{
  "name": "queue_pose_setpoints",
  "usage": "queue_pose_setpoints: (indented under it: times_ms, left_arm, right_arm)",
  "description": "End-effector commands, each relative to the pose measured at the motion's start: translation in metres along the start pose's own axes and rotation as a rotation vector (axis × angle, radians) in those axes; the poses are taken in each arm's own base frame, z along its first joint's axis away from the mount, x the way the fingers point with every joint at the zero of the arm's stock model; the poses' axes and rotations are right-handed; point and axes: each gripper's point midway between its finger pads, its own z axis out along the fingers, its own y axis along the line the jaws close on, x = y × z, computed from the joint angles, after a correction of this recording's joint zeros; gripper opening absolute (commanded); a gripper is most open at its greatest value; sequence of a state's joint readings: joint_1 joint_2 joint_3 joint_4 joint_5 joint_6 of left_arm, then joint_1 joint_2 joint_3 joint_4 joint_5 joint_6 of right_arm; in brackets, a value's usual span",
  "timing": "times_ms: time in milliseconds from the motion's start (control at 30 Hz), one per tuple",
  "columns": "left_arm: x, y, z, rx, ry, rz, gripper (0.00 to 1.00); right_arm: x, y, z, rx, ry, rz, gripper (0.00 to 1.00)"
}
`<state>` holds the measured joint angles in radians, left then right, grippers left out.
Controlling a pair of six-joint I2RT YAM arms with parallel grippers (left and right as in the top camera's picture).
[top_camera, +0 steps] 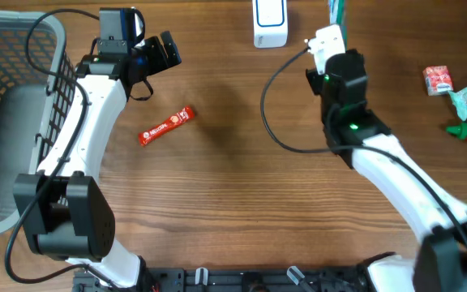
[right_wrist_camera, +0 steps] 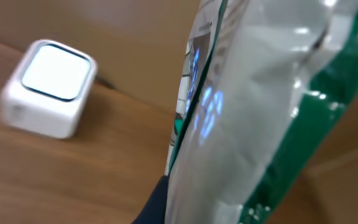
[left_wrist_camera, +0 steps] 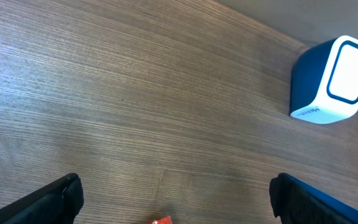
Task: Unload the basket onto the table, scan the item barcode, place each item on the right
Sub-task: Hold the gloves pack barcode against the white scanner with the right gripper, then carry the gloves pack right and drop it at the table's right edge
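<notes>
Scanning is the step in hand, I'd say, and it belongs to the right arm. At the bench's left edge sits a grey basket [top_camera: 6,122]. Beside it, near the far edge, the left gripper [top_camera: 162,50] hangs with its jaws spread wide and nothing between them. A red snack stick [top_camera: 167,126] lies on the wood a little nearer to me, untouched. Further along, at the middle of the far edge, stands the white scanner [top_camera: 270,23]. Just right of it the right gripper [top_camera: 329,39] is clamped tight on a green-and-white packet [right_wrist_camera: 260,112], held up beside the scanner and apart from it. A blue glow plays on the film, likely the scanner's light. No barcode shows to me. The next move, I judge, calls for turning the packet and bringing it before the scanner's window until the code faces it. A few small packets [top_camera: 438,79] lie by the right edge.
</notes>
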<state>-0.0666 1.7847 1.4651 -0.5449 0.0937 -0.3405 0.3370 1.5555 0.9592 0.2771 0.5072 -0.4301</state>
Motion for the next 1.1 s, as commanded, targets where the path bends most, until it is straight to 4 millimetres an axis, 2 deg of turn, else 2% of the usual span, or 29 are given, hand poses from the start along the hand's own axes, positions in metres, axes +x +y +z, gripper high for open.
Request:
queue_pose_setpoints:
  times_ms: [0, 367, 533, 600, 733, 867, 1067]
  left_arm:
    - [-0.003, -0.003, -0.007, -0.002, -0.019, 0.026, 1.00]
    - [-0.003, -0.003, -0.007, -0.002, -0.019, 0.025, 1.00]
    - [-0.003, -0.003, -0.007, -0.002, -0.019, 0.025, 1.00]
    - [-0.003, -0.003, -0.007, -0.002, -0.019, 0.026, 1.00]
    - [-0.003, -0.003, -0.007, -0.002, -0.019, 0.025, 1.00]
    - [-0.003, -0.003, -0.007, -0.002, -0.019, 0.026, 1.00]
    - [-0.003, -0.003, -0.008, -0.002, -0.020, 0.026, 1.00]
  right_arm:
    - [0.016, -0.001, 0.021, 0.113, 0.050, -0.192, 0.05]
    - [0.014, 0.036, 0.083, 0.137, 0.024, -0.377, 0.05]
    - [-0.002, 0.046, 0.112, 0.154, 0.008, -0.408, 0.05]
    - [-0.006, 0.056, 0.123, 0.122, 0.000, -0.436, 0.05]
    - [0.004, 0.077, 0.140, 0.072, 0.013, -0.532, 0.05]
    - [0.030, 0.096, 0.161, 0.074, 0.075, -0.680, 0.05]
    - [0.040, 0.108, 0.174, 0.083, 0.098, -0.706, 0.05]
